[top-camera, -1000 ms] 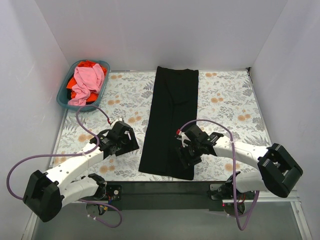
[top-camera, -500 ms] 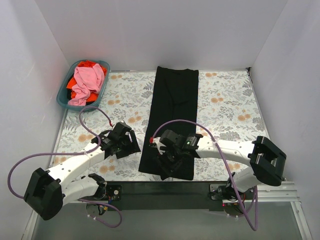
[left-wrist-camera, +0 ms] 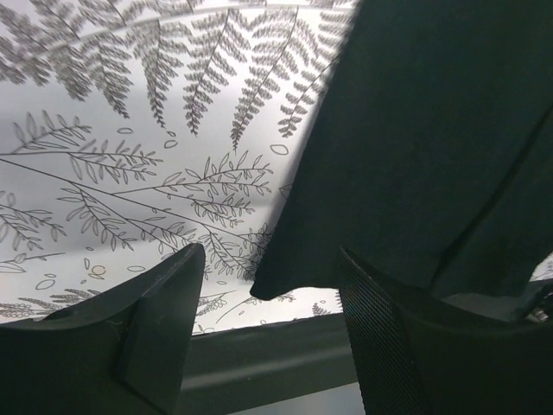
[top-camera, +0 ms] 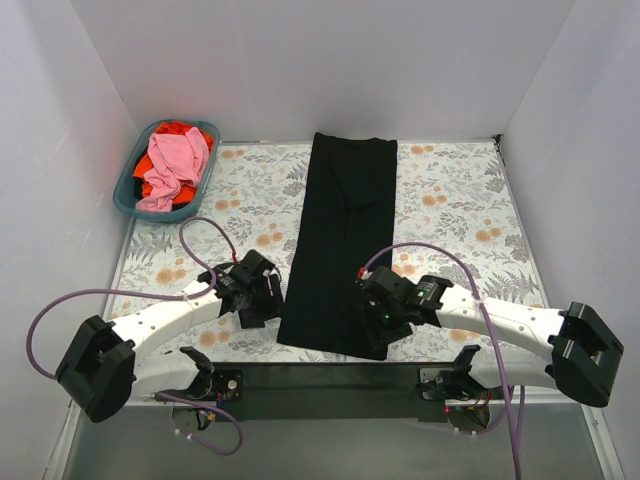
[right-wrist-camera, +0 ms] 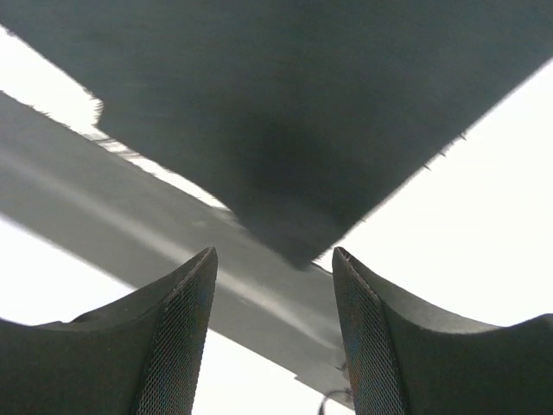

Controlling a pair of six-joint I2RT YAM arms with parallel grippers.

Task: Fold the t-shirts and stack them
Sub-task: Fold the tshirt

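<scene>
The black t-shirt (top-camera: 345,230) lies flat on the table (top-camera: 450,210), folded into a long, narrow strip. The strip runs from the far edge of the table to the near edge, along the centre line between the two arms. The cloth is plain, matte and dark. A few shallow creases show near its middle. Its long edges are straight, and its near end is cut square with two distinct corners.

The pink t-shirt (top-camera: 176,158) and the orange-red t-shirt (top-camera: 158,186) lie crumpled in the teal plastic basket (top-camera: 127,195) at the far left corner. The pink one is on top. The basket is oval with a smooth rim.

The table carries a pale cover printed with grey fern fronds and small orange flowers.

The left fingers (left-wrist-camera: 160,324) are spread apart and grasp nothing. In the left wrist view, the near left corner of the black strip lies in line with the gap between them, resting on the fern print.

The right fingers (right-wrist-camera: 173,341) are also spread and grasp nothing. The near right corner of the strip lies just ahead of their gap.

Both pairs of fingers are black and tapered. Their inner faces carry a fine dotted grip texture.
</scene>
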